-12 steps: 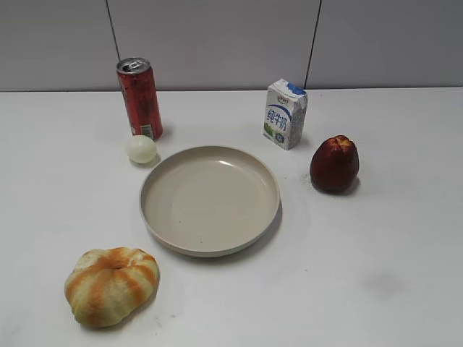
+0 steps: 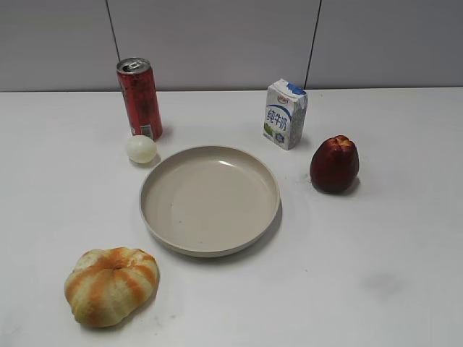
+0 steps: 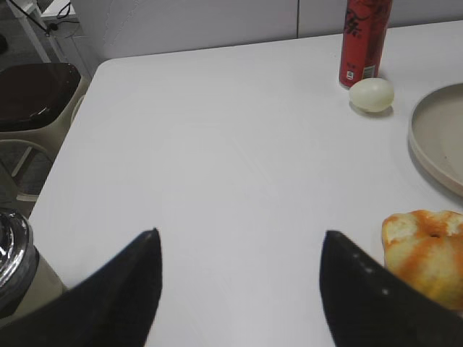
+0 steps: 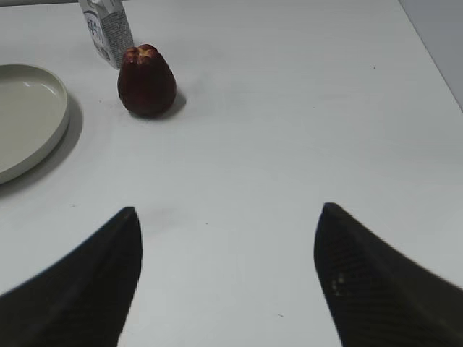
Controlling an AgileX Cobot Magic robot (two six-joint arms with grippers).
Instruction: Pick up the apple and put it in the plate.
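The dark red apple [image 2: 334,164] stands upright on the white table, right of the beige plate [image 2: 210,199], which holds nothing. In the right wrist view the apple [image 4: 147,80] is far ahead and to the left of my open, empty right gripper [image 4: 228,217], with the plate's rim [image 4: 61,116] at the left edge. My left gripper [image 3: 240,238] is open and empty over bare table; the plate's rim [image 3: 427,155] shows at its far right. Neither gripper appears in the exterior view.
A red can [image 2: 139,97] and a small pale ball [image 2: 141,149] stand behind the plate's left side. A milk carton [image 2: 285,113] stands behind the apple. An orange-striped bun [image 2: 111,285] lies front left. A chair [image 3: 32,94] stands beyond the table's left edge.
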